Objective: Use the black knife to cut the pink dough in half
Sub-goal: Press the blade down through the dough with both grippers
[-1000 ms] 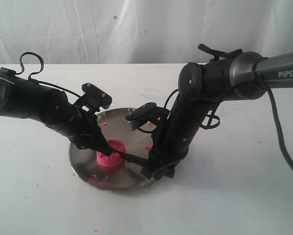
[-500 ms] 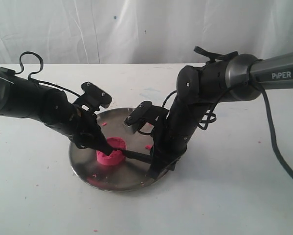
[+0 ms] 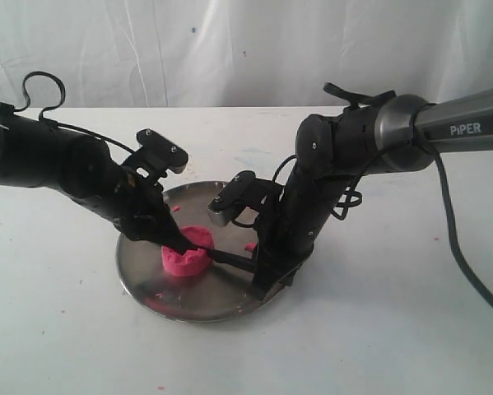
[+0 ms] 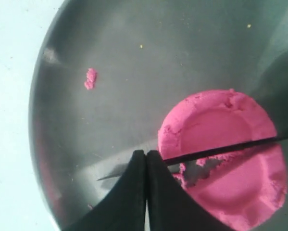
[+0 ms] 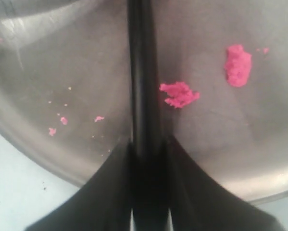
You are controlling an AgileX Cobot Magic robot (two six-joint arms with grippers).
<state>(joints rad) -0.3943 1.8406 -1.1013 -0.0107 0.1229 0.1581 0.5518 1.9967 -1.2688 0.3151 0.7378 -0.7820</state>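
Note:
The pink dough (image 3: 183, 262) lies on the round steel plate (image 3: 217, 298). The black knife (image 3: 226, 259) runs from my right gripper (image 3: 261, 280) into the dough. In the left wrist view its blade (image 4: 220, 150) lies across the dough (image 4: 220, 120), and a ragged gap along the cut shows bare plate. My left gripper (image 4: 146, 155) is shut with nothing in it, its tips over the blade beside the dough's edge. In the right wrist view my right gripper (image 5: 147, 142) is shut on the knife's handle (image 5: 143, 72).
Pink crumbs (image 5: 180, 94) are scattered on the plate (image 5: 62, 57), one near its rim (image 4: 90, 78). The plate sits on a white table (image 3: 394, 329) with a white curtain behind. The right arm's cable (image 3: 468, 247) hangs at the right.
The dough now has a cut in it where the blade sank in. My left gripper has risen slightly over the blade. The right arm leaned a little left.

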